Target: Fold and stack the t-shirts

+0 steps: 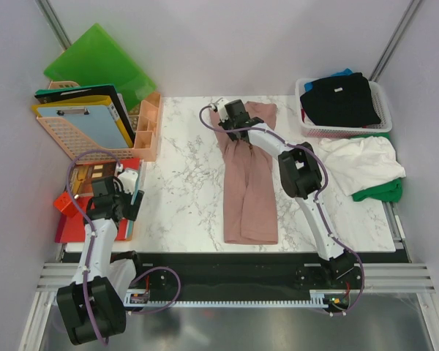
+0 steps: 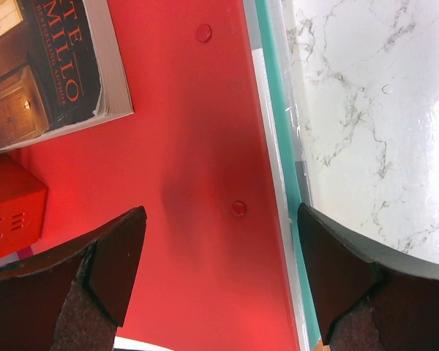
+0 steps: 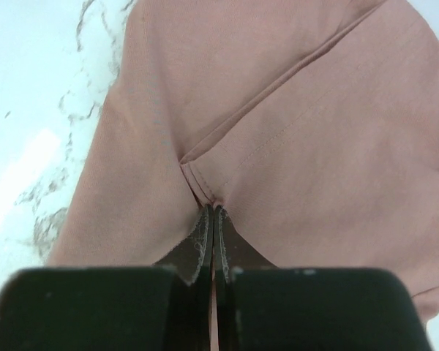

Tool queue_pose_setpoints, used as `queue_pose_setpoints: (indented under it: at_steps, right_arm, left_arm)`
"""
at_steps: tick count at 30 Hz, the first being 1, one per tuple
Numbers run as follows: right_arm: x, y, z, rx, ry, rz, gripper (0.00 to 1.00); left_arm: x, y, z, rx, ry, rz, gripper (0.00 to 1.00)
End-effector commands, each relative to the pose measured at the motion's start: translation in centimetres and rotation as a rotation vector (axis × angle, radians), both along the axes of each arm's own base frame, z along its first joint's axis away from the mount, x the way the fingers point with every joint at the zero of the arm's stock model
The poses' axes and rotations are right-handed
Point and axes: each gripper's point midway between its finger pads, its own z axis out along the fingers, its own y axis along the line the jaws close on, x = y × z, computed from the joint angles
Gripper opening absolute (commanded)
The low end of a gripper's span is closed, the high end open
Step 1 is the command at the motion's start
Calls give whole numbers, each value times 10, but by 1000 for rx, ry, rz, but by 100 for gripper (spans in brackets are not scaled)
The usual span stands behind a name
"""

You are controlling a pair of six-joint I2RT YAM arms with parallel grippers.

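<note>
A dusty pink t-shirt (image 1: 250, 197) lies lengthwise down the middle of the marble table (image 1: 183, 190), folded into a narrow strip. At its far end my right gripper (image 1: 230, 118) is shut on a pinched fold of the pink cloth (image 3: 314, 110) beside a seam; the jaws (image 3: 214, 210) meet on the fabric. A black t-shirt (image 1: 340, 99) over a blue one (image 1: 342, 73) fills the white basket (image 1: 384, 126). A white t-shirt (image 1: 358, 161) and a green one (image 1: 380, 191) lie crumpled at the right. My left gripper (image 2: 221, 219) hangs open over a red folder (image 2: 197, 131), at the table's left end, holding nothing.
A peach basket (image 1: 95, 139) with clipboards and a leaning green folder (image 1: 99, 62) stand at the back left. A book (image 2: 51, 66) and a red box (image 2: 7, 212) lie on the red folder beside my left arm (image 1: 95, 241).
</note>
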Motion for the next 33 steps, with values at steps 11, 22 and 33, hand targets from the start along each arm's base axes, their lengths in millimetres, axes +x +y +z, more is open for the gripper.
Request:
queue_pose_setpoints:
  at_steps: [11, 22, 33]
  right_arm:
    - [-43, 57, 56, 36, -64, 139, 1]
    - [-38, 44, 60, 1, -112, 59, 74]
    - [-94, 7, 129, 91, -19, -63, 98]
  left_arm:
    - [4, 4, 0, 48, -31, -31, 91]
    - [0, 4, -3, 54, -26, -34, 91]
    - [1, 4, 7, 54, -51, -26, 91]
